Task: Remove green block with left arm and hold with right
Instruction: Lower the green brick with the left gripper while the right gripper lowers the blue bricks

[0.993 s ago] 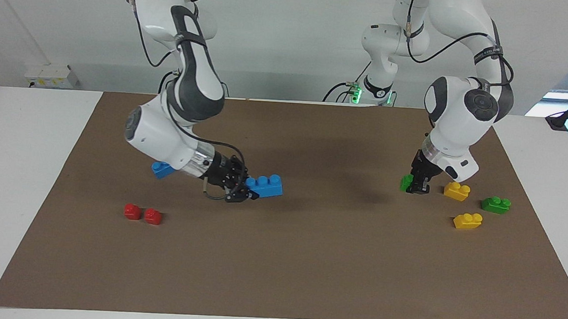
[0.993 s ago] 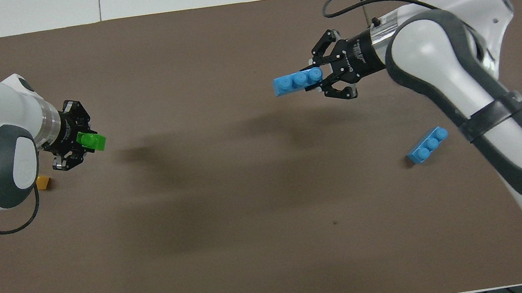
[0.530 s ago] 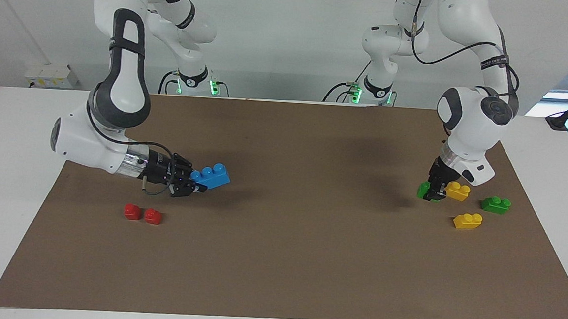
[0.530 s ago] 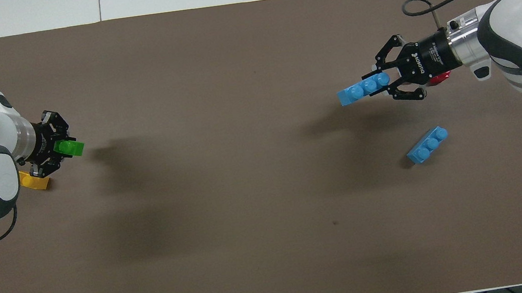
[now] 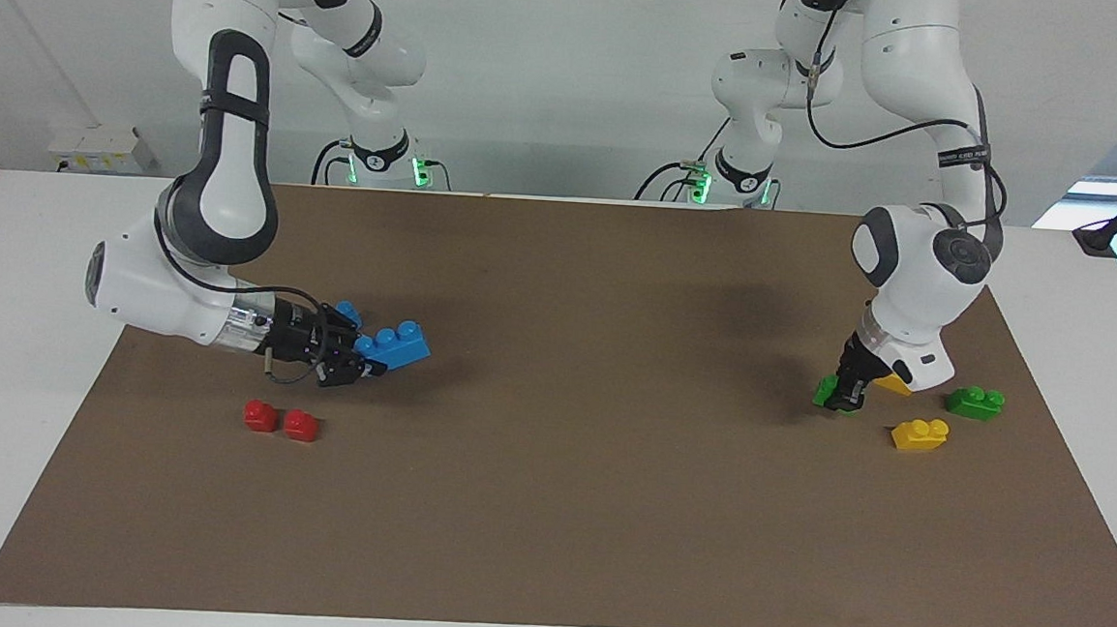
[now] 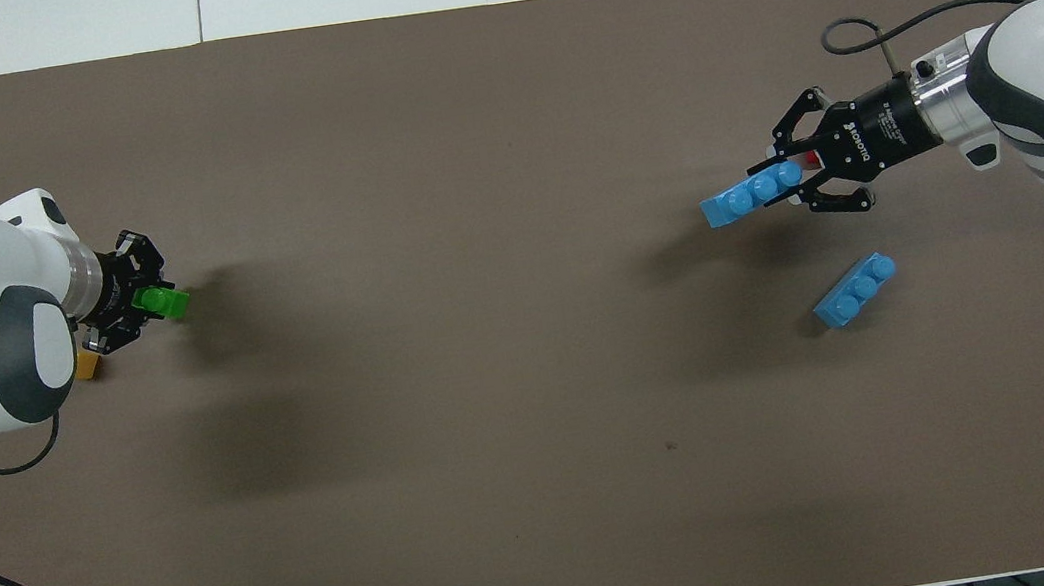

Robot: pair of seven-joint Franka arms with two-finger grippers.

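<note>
At the left arm's end of the brown mat (image 5: 605, 510), about nine o'clock in the overhead view, we have the left gripper (image 5: 842, 397) clamped on the green block (image 5: 825, 391), low over the mat. The block juts from the fingertips toward three o'clock in that view, beside a yellow brick (image 5: 920, 434) and a darker green brick (image 5: 975, 402). At three o'clock, the right gripper (image 6: 795, 181) pinches a blue three-stud brick (image 6: 751, 195) by one end, above a second blue brick (image 6: 854, 290). To set the block down well, we judge it best to lower straight, clear of the neighbouring bricks, and release only once it rests flat, while the right arm keeps its brick level.
</note>
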